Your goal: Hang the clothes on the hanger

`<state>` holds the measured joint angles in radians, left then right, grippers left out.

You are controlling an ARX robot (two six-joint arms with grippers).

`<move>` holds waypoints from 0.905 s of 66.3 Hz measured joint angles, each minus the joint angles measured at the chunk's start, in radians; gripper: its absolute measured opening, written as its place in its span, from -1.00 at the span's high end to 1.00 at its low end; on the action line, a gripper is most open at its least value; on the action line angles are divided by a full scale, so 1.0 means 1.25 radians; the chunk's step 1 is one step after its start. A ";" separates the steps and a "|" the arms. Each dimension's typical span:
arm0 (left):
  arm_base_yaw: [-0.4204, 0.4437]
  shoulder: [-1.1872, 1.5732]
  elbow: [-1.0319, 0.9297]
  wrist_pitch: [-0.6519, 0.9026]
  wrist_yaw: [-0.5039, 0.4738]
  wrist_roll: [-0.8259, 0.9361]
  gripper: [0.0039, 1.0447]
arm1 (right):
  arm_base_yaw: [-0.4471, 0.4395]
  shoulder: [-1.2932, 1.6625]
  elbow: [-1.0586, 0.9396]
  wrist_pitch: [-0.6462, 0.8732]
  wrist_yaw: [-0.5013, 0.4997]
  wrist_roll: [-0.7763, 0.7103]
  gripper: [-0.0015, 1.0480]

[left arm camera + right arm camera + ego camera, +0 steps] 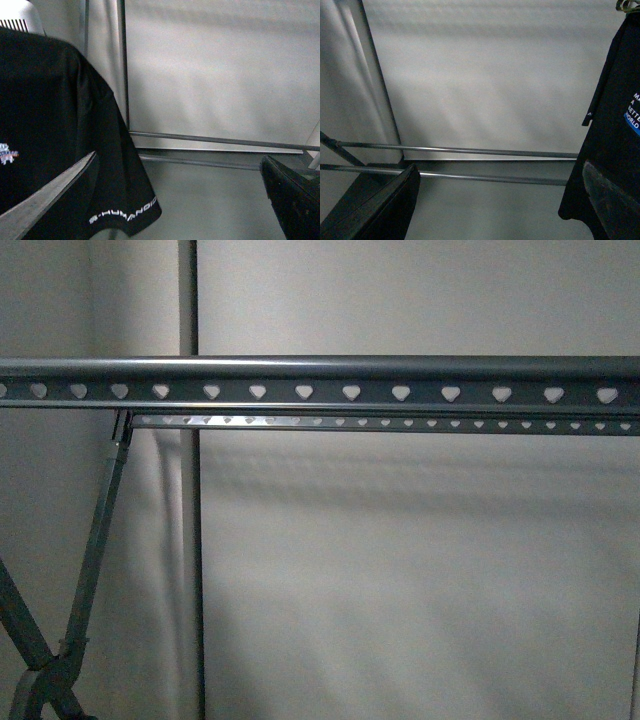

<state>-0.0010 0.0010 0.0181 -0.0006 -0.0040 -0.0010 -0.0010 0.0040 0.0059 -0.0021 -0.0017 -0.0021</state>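
- Front view: rack [320,368] fills the frame at rail height. Its long grey rail runs level from edge to edge, pierced by a row of heart-shaped holes.
- A second, thinner pierced rail [400,423] sits just behind and below the first.
- Crossed legs [95,550] drop from the rail's left end. Pale wall [420,570] behind.
- Neither arm shows in the front view.
- Left wrist view: left gripper [177,165] is spread wide, with one finger [45,200] at each lower corner. Nothing is pinched between them.
- The black T-shirt [50,100] hangs beside that gripper. Its sleeve, with white "HUMANOID" lettering along the hem, drapes behind the nearer finger. I cannot tell whether cloth and finger touch.
- Right wrist view: right gripper [500,170] is likewise spread wide and holding nothing.
- The T-shirt hangs at the far side of this frame, just beside one finger. White "BETTER WORLD" print and a blue stripe are partly readable.
- Two thin horizontal rods [470,150] cross low against the wall, seen in both wrist views.
- The shirt appears only in the wrist views. What carries it lies mostly outside the frames.
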 joint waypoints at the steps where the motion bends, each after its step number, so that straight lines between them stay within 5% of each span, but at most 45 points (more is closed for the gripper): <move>1: 0.000 0.000 0.000 0.000 0.000 0.000 -0.88 | 0.000 0.000 0.000 0.000 0.000 0.000 -0.85; 57: 0.000 0.000 0.000 0.000 0.000 0.000 -0.88 | 0.000 0.000 0.000 0.000 0.000 0.000 -0.85; 60: 0.026 0.017 0.001 0.014 0.092 0.008 -0.88 | 0.000 0.000 0.000 0.000 0.000 0.000 -0.85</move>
<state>0.0319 0.0223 0.0193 0.0166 0.1108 0.0090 -0.0010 0.0040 0.0059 -0.0021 -0.0013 -0.0021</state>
